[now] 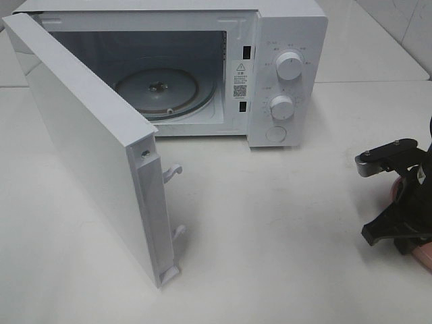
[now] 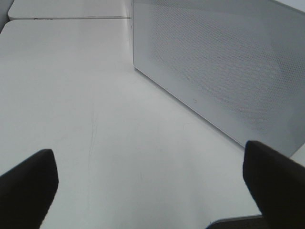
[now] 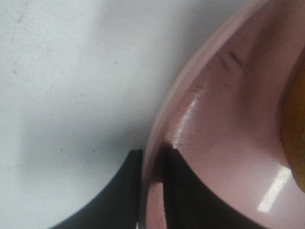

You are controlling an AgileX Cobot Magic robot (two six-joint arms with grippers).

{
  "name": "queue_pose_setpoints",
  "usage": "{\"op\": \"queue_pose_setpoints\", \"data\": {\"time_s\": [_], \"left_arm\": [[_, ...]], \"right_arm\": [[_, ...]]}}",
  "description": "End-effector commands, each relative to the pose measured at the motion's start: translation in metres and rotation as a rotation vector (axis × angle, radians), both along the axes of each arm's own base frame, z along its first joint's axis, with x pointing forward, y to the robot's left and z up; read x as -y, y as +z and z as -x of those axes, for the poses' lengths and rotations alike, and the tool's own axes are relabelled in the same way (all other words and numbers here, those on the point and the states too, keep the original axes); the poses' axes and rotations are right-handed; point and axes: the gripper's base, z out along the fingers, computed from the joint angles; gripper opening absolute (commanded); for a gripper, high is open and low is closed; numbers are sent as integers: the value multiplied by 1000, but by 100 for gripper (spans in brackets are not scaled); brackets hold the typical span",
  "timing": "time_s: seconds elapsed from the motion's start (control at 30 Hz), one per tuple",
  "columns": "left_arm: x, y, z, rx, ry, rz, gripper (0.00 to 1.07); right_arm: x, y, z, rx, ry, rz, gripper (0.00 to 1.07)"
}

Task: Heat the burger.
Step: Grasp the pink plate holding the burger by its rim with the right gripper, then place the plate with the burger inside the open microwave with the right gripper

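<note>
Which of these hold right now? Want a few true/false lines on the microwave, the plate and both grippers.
1. The microwave door stands open. True.
2. The burger sits on the turntable. False: the turntable is bare; the burger is on the pink plate, outside the oven.
3. The right gripper is closed on the pink plate's rim, one finger on each side. True.
4. The left gripper is shut on the door's edge. False: the left gripper is open, holds nothing and hangs over the table beside the door.
</note>
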Motion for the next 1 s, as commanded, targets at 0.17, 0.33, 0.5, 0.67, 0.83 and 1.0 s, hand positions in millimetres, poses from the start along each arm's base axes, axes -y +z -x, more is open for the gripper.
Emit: {"op": "queue_pose_setpoints", "data": {"time_s": [0.17, 0.33, 0.5, 0.67, 0.83, 1.0], "left_arm": [[0, 1, 2, 27, 3, 5, 98], [0, 1, 2, 27, 3, 5, 98], [0, 1, 2, 27, 3, 5, 98], [0, 1, 2, 27, 3, 5, 98], [0, 1, 2, 27, 3, 5, 98], [0, 1, 2, 27, 3, 5, 98]], "right_arm": [[1, -1, 2, -20, -27, -2, 0], [-1, 7, 2, 17, -24, 20, 0], [-2, 8, 4, 9, -27, 69, 0], [-11, 10, 8, 11, 3, 146, 0], [-16, 11, 11, 4, 22, 206, 0], [-21, 13, 15, -7, 35, 269, 0]]}}
